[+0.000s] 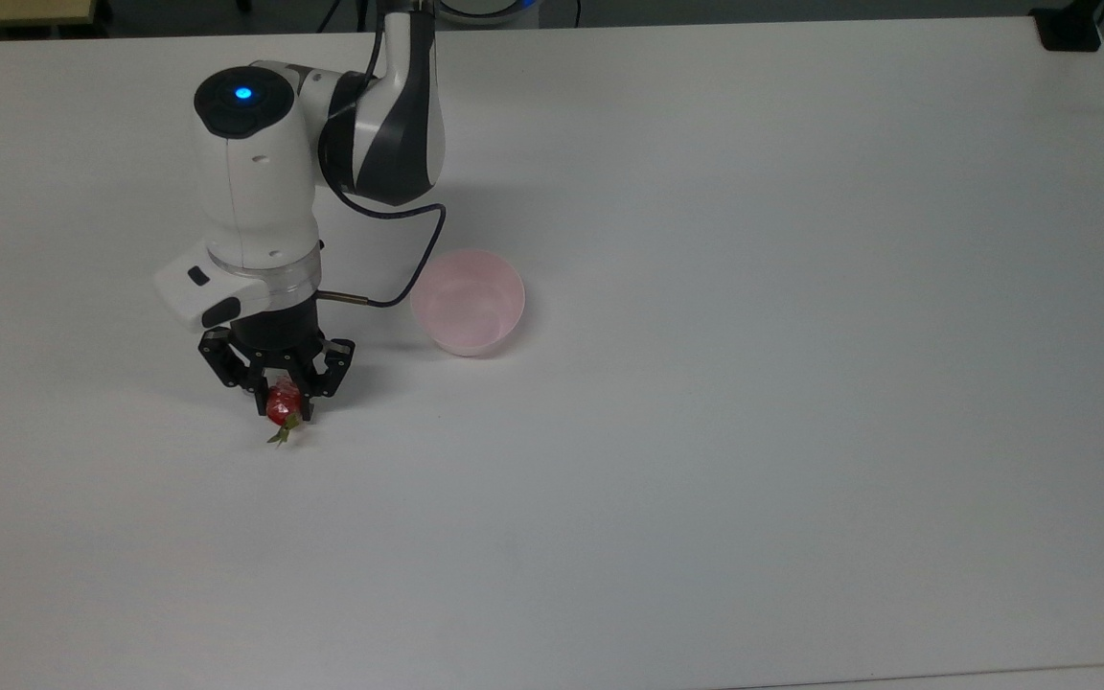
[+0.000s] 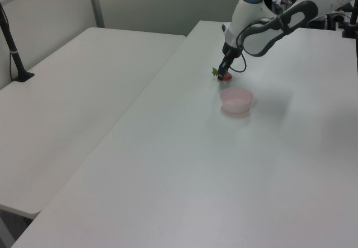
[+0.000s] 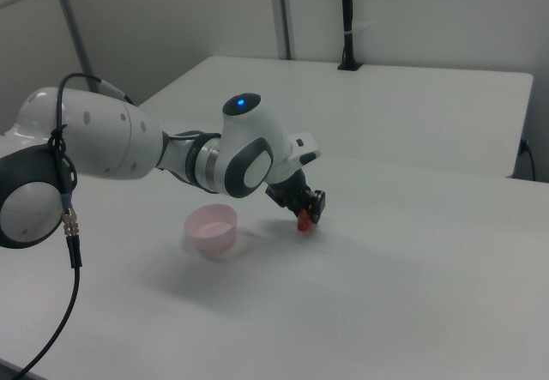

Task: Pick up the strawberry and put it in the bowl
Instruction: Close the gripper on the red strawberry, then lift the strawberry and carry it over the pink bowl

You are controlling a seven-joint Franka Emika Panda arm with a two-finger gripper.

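Gripper fingers are closed around the strawberry, which lies low on the white table, its green stem pointing toward 6 o'clock in the top view. From the strawberry, the pink bowl sits toward 2 o'clock, apart from it.

— Where does the strawberry lie?
— In the left half of the top view, a little below mid-height, on the table, between the fingertips of the gripper, which is closed around it.

— And the bowl?
— On the same table, to the top view's right of the strawberry and slightly higher in the frame, near but apart from it.

— In the left view?
— The strawberry sits in the upper middle, and the bowl just below it.

— The right view?
— The bowl is at centre left; the strawberry is to the right view's right of it, under the gripper.
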